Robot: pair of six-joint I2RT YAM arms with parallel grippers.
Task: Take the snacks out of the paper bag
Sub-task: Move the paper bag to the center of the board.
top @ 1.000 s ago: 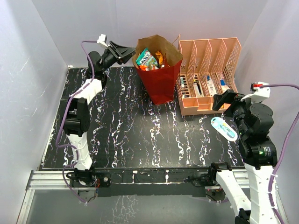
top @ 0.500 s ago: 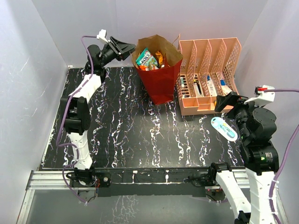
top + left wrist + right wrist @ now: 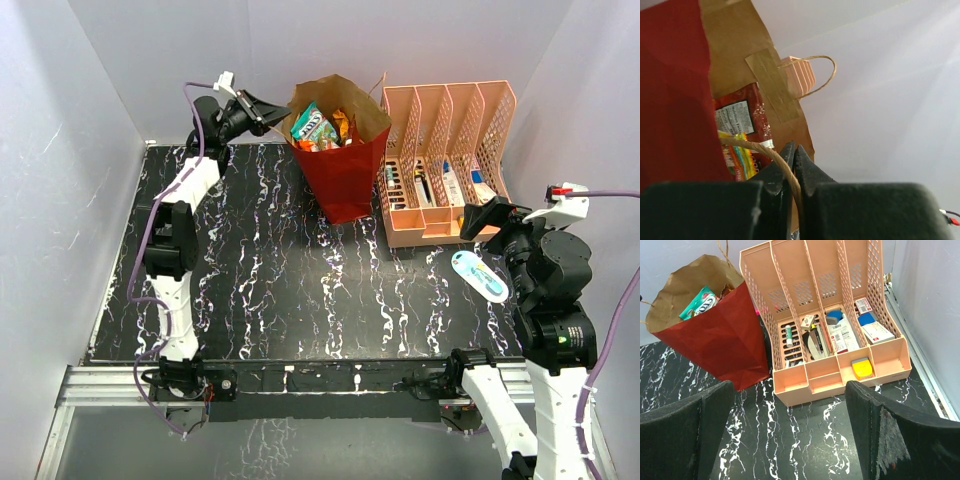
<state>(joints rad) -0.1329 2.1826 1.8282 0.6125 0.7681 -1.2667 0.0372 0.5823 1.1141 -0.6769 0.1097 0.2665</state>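
The dark red paper bag (image 3: 345, 175) stands upright at the back centre, its mouth open. Snacks (image 3: 318, 128), teal, orange and red packets, stick up inside it. My left gripper (image 3: 275, 112) is at the bag's left rim. In the left wrist view it (image 3: 793, 147) is shut on the bag's twisted near handle (image 3: 760, 147), beside red and yellow snack packets (image 3: 740, 120) and the bag's red outside (image 3: 670, 100). My right gripper (image 3: 478, 215) is open and empty, above the table in front of the organiser. The right wrist view shows it (image 3: 790, 430), the bag (image 3: 720, 340) and a teal packet (image 3: 699, 302).
A peach file organiser (image 3: 445, 150) with stationery stands right of the bag, touching it; it also shows in the right wrist view (image 3: 825, 325). A white-and-blue oval packet (image 3: 478, 275) lies on the table by my right arm. White walls enclose the table.
My left gripper has closed at the bag's left rim, where it holds the handle. My right arm shifted slightly right, then stayed still.
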